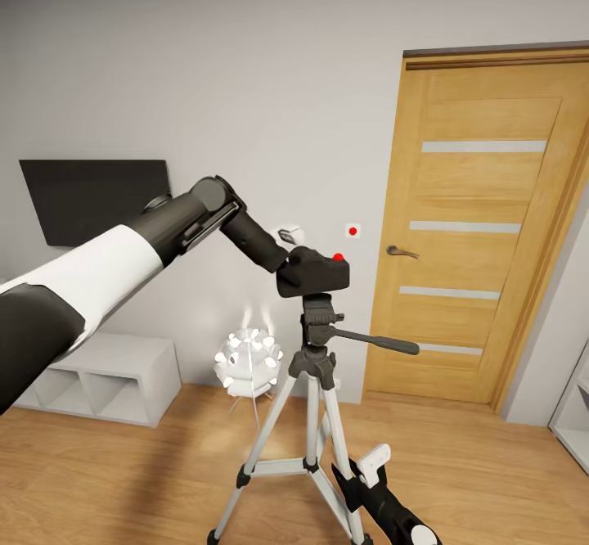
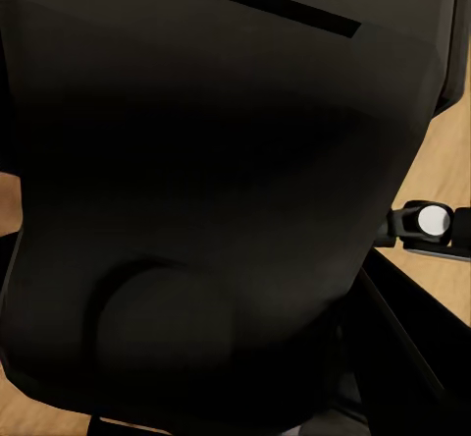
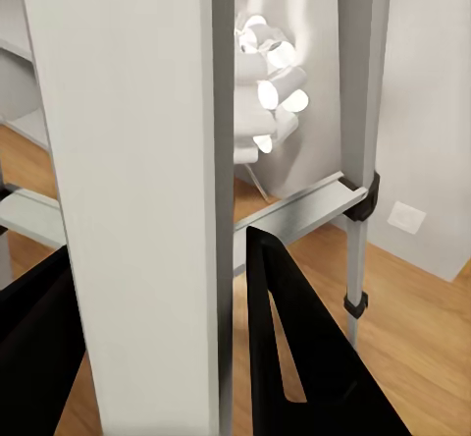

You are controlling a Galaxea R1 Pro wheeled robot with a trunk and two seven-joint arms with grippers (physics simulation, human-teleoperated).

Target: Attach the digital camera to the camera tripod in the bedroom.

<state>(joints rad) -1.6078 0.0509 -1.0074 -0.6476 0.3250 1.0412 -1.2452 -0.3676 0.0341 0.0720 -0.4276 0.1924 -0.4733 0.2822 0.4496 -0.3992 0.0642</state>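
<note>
The black digital camera (image 1: 315, 272), red button up, rests on the black head (image 1: 321, 316) of the camera tripod (image 1: 313, 414). My left gripper (image 1: 286, 263) reaches it from the left and is shut on it; its fingers are hidden behind the body. The camera's dark body (image 2: 196, 210) sits right at the left wrist lens. The long pan handle (image 1: 380, 342) points right. Low down, my right gripper (image 1: 357, 470) has its two black fingers (image 3: 294, 357) on either side of a silver tripod leg (image 3: 137, 190).
A wooden door (image 1: 483, 234) stands at the right behind the tripod. A glowing white lamp (image 1: 249, 361) sits on the plank floor by the wall, a low white shelf (image 1: 106, 373) to its left, and a dark screen (image 1: 94, 197) hangs above.
</note>
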